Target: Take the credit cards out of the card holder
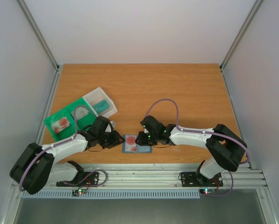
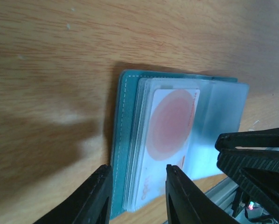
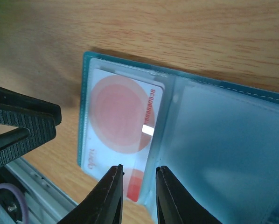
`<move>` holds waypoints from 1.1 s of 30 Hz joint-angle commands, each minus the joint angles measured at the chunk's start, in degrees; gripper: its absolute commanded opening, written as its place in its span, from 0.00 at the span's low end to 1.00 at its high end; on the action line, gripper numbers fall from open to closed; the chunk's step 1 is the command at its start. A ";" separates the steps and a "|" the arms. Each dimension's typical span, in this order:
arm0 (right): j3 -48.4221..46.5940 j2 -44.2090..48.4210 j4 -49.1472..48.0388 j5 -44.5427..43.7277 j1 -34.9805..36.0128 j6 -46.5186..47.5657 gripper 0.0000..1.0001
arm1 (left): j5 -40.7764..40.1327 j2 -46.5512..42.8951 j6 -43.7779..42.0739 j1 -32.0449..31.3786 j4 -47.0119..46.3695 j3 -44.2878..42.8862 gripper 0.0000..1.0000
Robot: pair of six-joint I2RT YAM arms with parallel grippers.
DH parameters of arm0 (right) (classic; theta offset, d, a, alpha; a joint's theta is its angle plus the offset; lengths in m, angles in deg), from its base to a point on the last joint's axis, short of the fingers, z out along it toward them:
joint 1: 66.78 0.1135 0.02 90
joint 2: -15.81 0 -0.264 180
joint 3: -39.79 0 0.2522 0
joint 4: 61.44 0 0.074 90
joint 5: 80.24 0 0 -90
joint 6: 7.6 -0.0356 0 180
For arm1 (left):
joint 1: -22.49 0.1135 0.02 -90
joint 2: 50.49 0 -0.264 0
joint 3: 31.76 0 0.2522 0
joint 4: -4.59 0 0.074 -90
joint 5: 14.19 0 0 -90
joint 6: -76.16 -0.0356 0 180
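While both arms crowd the small slate-blue two-leaf folding card holder (image 2: 117, 140), you are at the very start of extraction. No card is out yet.

- Left gripper (image 2: 139, 199): reaches over the holder's left edge, at its left leaf. The black jaws straddle the stitched edge, the stack of clear plastic sleeves (image 2: 219, 121) and the end of the card. A gap shows between them. I cannot tell whether they bite or only bracket the stack.
- Right gripper (image 3: 138, 196): over the middle, just beside the holder's fold. The jaws stand narrow around a reddish corner at the sleeve's end. Contact is not readable, so I cannot tell if it is pinched or free.
- Thin whitish plastic card with the big red round mark (image 3: 116, 121): lies flat in the top sleeve of the holder's left leaf. The reddish corner belongs to this same card.
- Holder: open and flat on the orange-brown wooden table (image 1: 177, 88).
- Beyond the holder and well to its left: a green plastic tray (image 1: 83, 116) and a clear plastic box (image 1: 102, 103), neither of them involved.

Next move, as I judge it: pin the left leaf with your left claw. Get your right claw on card alone, not sleeve film. Then draw the card straight out along the sleeve, keeping the holder from lifting with it.
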 commanded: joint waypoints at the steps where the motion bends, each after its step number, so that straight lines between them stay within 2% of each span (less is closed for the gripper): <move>1: 0.60 -2.71 -4.10 -0.06 0.33 0.60 0.22 | -0.67 4.19 1.68 -1.42 -11.86 1.30 0.31; 18: 1.88 -5.38 -6.37 -0.72 0.15 1.16 0.19 | 1.39 11.37 2.71 -1.77 -19.98 2.12 0.18; 33: 3.38 -4.91 -6.67 -1.51 -0.37 1.54 0.16 | 0.23 13.73 3.16 -2.24 -19.52 2.38 0.07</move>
